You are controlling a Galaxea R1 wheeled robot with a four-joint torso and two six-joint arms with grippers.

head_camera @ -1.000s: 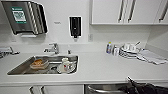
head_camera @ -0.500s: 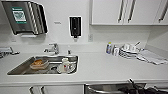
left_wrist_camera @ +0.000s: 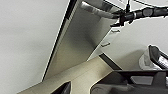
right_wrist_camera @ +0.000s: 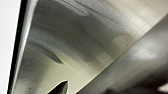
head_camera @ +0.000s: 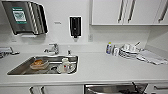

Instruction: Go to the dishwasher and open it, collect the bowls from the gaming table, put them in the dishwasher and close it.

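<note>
Since the robot's parked square at the white desk [head_camera: 105, 70] by the sink [head_camera: 42, 66], the dishwasher [head_camera: 115, 88] sits right below for opening, though I can't tell if either hand is open or gripping anything.

We look down on a white counter [head_camera: 100, 67] carrying a stack of white plates [head_camera: 128, 52], a small blue-labelled bottle [head_camera: 108, 48] beside it, and folded pale cloths [head_camera: 151, 57] near the corner.
</note>
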